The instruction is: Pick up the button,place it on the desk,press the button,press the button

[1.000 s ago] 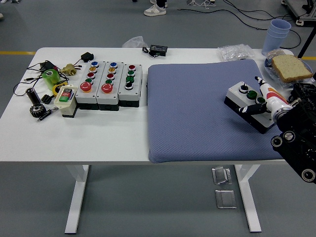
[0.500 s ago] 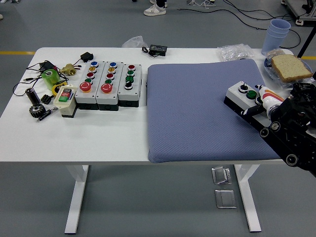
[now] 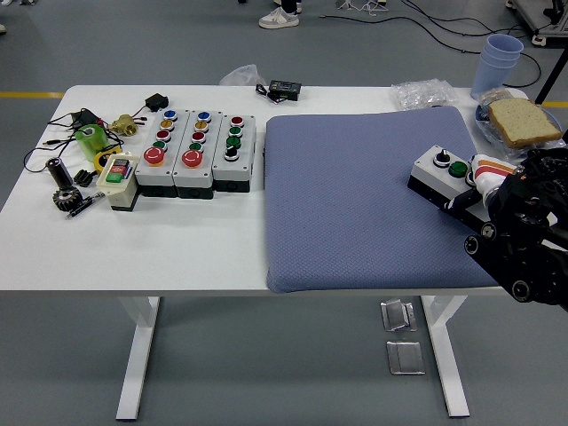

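- White counter [image 3: 195, 257]: carries all items listed below
- Blue-grey mat [image 3: 355, 195]: lies flat over the counter's right half, its near edge close to the counter's front edge
- Right hand [image 3: 484, 191]: enters from the picture's right edge, black arm with white and orange-striped parts, over the mat's right side; it overlaps the right end of the button box, and a dark finger lies along the box's near edge. Whether the fingers are clamped on the box or only resting against it cannot be told
- Three grey button boxes [image 3: 199, 151]: side by side on the counter's left part, just left of the mat
- Button box [image 3: 442, 173]: grey top on a black base, on the mat near its right edge, turned at an angle; a black knob and a green button show on its uncovered left end
- Slice of bread [image 3: 522, 121]: far right corner, behind the hand
- Blue cups [image 3: 500, 60]: stacked, at the far right corner
- Small loose parts and cables [image 3: 80, 151]: far left of the counter
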